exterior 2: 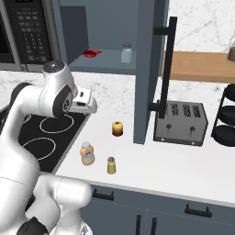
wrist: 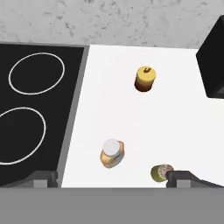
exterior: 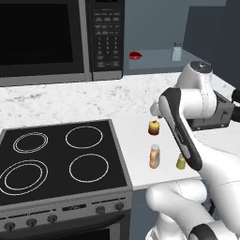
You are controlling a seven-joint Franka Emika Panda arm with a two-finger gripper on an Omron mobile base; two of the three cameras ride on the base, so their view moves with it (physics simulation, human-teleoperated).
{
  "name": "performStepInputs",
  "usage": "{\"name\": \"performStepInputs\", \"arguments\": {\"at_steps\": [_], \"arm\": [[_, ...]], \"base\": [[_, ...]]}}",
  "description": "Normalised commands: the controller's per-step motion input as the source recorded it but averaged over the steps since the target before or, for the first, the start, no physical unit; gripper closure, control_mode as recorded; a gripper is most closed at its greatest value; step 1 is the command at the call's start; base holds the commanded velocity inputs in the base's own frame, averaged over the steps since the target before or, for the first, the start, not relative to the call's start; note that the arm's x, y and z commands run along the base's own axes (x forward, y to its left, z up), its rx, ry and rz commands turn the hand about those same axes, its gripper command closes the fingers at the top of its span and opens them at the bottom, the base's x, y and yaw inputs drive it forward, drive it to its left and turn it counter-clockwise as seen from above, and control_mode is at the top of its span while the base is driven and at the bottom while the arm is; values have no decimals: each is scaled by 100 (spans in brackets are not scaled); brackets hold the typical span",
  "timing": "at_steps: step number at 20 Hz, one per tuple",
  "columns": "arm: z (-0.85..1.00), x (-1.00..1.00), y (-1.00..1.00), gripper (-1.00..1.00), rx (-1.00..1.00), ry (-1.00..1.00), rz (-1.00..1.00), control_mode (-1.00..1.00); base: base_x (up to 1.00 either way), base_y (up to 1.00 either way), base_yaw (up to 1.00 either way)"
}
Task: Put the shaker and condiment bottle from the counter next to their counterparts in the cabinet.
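My gripper (wrist: pixel 111 178) hangs open high above the counter (wrist: pixel 131 113), nothing between its fingertips (wrist: pixel 178 177). Its white hand (exterior 2: pixel 85 102) juts from the wrist beside the stove. Straight below stands the orange condiment bottle (wrist: pixel 112 153) (exterior: pixel 154 156) (exterior 2: pixel 87 153) with its pale cap. To the bottle's right is the small yellow-green shaker (wrist: pixel 161 173) (exterior 2: pixel 111 165) (exterior: pixel 181 161), partly behind my arm in the left base view. On the blue-grey cabinet shelf (exterior 2: pixel 108 66) stand the pale grey-capped shaker (exterior 2: pixel 126 53) (exterior: pixel 176 51) and the small red item (exterior 2: pixel 91 53) (exterior: pixel 135 55).
A red-yellow candle-like cylinder (wrist: pixel 145 78) (exterior 2: pixel 117 129) sits farther back on the counter. The black stove (exterior: pixel 56 159) is to the left, with the microwave (exterior: pixel 61 37) above it. The open cabinet door (exterior 2: pixel 151 69) and a toaster (exterior 2: pixel 181 122) stand to the right.
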Motion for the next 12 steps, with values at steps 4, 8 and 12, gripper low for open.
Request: {"name": "performStepInputs", "arguments": {"at_steps": [4,8,12], "arm": [[-25,-68,0,-100,0,-38,0,-100],[0,-3,2,-100,0,-4,0,-100],[-4,-15,15,-100,-5,-20,-18,-100]], "base": [[0,0,0],[0,0,0],[0,0,0]]}}
